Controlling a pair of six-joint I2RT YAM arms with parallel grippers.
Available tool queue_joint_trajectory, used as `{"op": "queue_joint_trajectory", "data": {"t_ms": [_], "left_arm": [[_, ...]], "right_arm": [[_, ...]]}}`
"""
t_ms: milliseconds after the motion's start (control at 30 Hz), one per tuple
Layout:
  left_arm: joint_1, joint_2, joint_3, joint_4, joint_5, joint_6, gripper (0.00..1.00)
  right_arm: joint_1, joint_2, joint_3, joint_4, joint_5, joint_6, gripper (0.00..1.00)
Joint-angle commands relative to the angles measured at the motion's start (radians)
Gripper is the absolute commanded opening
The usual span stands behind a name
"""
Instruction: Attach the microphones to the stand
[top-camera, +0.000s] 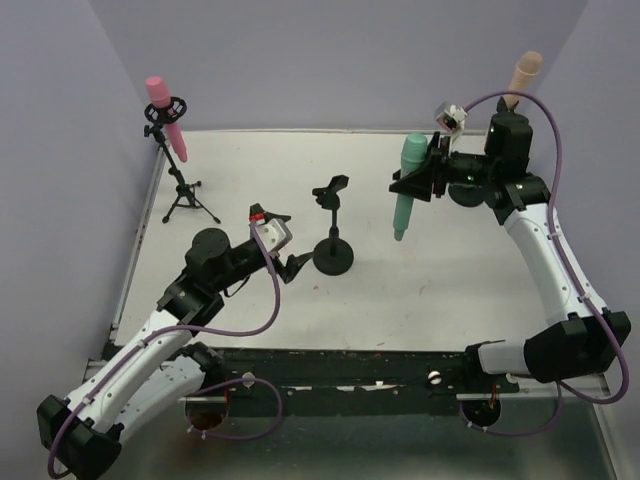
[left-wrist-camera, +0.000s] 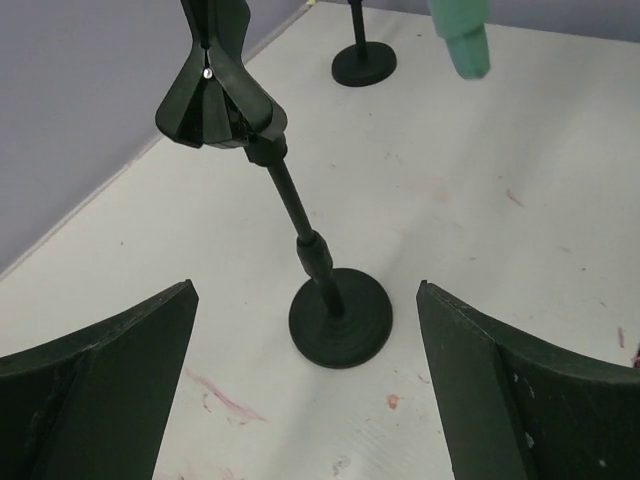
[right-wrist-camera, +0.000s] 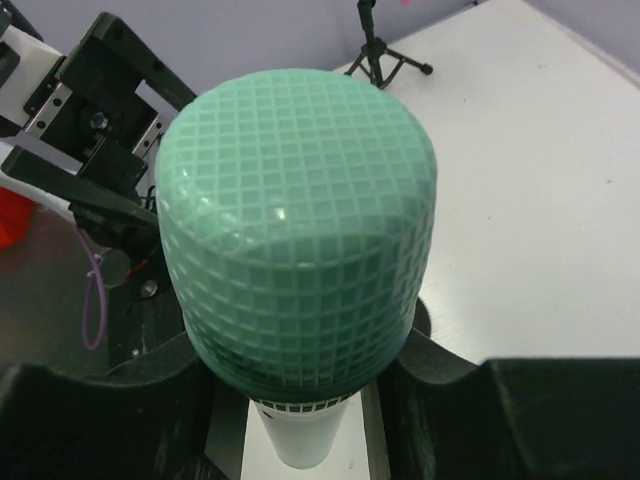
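Note:
The teal-green microphone (top-camera: 406, 186) hangs upright, head up, in my right gripper (top-camera: 428, 176), which is shut on its body just below the head, above the table right of the empty stand. Its gridded head (right-wrist-camera: 300, 220) fills the right wrist view between my fingers (right-wrist-camera: 100, 420). The empty black stand has a round base (top-camera: 333, 257) and a clip (top-camera: 332, 189) at the table's middle. My left gripper (top-camera: 291, 264) is open and empty just left of that base (left-wrist-camera: 340, 320), with the clip (left-wrist-camera: 215, 105) above. The pink microphone (top-camera: 166, 115) sits in a tripod stand. The peach-beige microphone (top-camera: 524, 72) stands at the back right.
The tripod stand (top-camera: 188, 200) stands at the back left near the purple wall. A second round-base stand (left-wrist-camera: 363, 65) shows far off in the left wrist view, next to the teal microphone's lower tip (left-wrist-camera: 464, 42). Purple walls close the table on three sides.

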Motion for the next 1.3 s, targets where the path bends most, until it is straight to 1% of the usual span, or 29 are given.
{"op": "queue_joint_trajectory", "data": {"t_ms": [0,167,233,333,433,667,867,1167,1267], "left_arm": [[0.020,0.072,-0.033,0.320,0.057,0.148,0.98],[0.060,0.223,-0.003,0.489,0.094,0.099,0.98],[0.062,0.276,0.029,0.498,0.094,0.085,0.98],[0.062,0.325,0.052,0.523,0.097,0.051,0.98],[0.062,0.348,0.045,0.593,0.108,0.021,0.98],[0.062,0.414,0.026,0.716,0.192,-0.062,0.95],[0.062,0.463,0.048,0.730,0.197,-0.091,0.86],[0.062,0.469,0.045,0.750,0.201,-0.093,0.77],[0.062,0.477,0.046,0.751,0.206,-0.098,0.73]], "right_arm": [[0.001,-0.102,-0.184,0.208,-0.053,-0.008,0.21],[0.001,-0.156,-0.296,0.292,-0.059,-0.004,0.21],[0.001,-0.161,-0.342,0.366,-0.068,0.035,0.21],[0.001,-0.156,-0.376,0.408,-0.087,0.076,0.21],[0.003,-0.159,-0.394,0.435,-0.102,0.096,0.21],[0.001,-0.164,-0.402,0.440,-0.108,0.101,0.22],[0.001,-0.162,-0.404,0.442,-0.105,0.107,0.22],[0.001,-0.153,-0.407,0.443,-0.110,0.105,0.22],[0.001,-0.151,-0.408,0.445,-0.108,0.107,0.22]]}}
